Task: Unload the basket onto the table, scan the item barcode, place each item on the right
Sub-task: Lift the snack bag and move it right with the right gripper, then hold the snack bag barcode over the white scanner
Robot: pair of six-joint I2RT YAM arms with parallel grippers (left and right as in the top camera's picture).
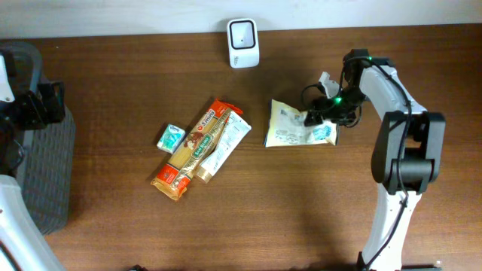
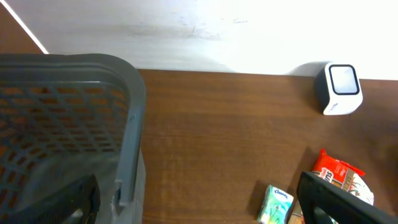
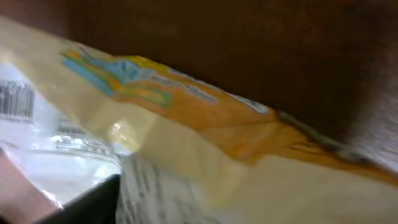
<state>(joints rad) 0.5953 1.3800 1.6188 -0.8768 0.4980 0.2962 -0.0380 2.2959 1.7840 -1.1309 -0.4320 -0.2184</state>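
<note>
My right gripper [image 1: 320,114] hangs at the right-hand end of a pale yellow, flat plastic pouch [image 1: 295,125] with blue-green print. The pouch lies on the brown wooden counter [image 1: 316,211], right of centre. It sits nearer me than the white box-shaped scanner [image 1: 243,42] at the back edge, and well apart from it.

I judge the pouch to be light, limp and crinkly, with a glossy film that could slide between the fingers and sag if lifted by one corner. The sealed edge on the gripper's side looks the safest place to take hold. That keeps the printed barcode [image 3: 15,99], seen at the left edge of the right wrist view, uncovered for the scanner.

That wrist view is blurred and filled by the pouch. One dark finger [image 3: 87,202] shows low and left against the film, but I cannot tell whether the jaws are pinching it or only standing around it.

My left gripper [image 2: 196,186] is spread wide and empty over the rim of a grey plastic mesh basket [image 2: 134,124] at the counter's left end. An orange pasta packet [image 1: 192,150], a white tube [image 1: 226,143] and a small green tissue pack [image 1: 171,138] lie to the left of the pouch, clear of it.
</note>
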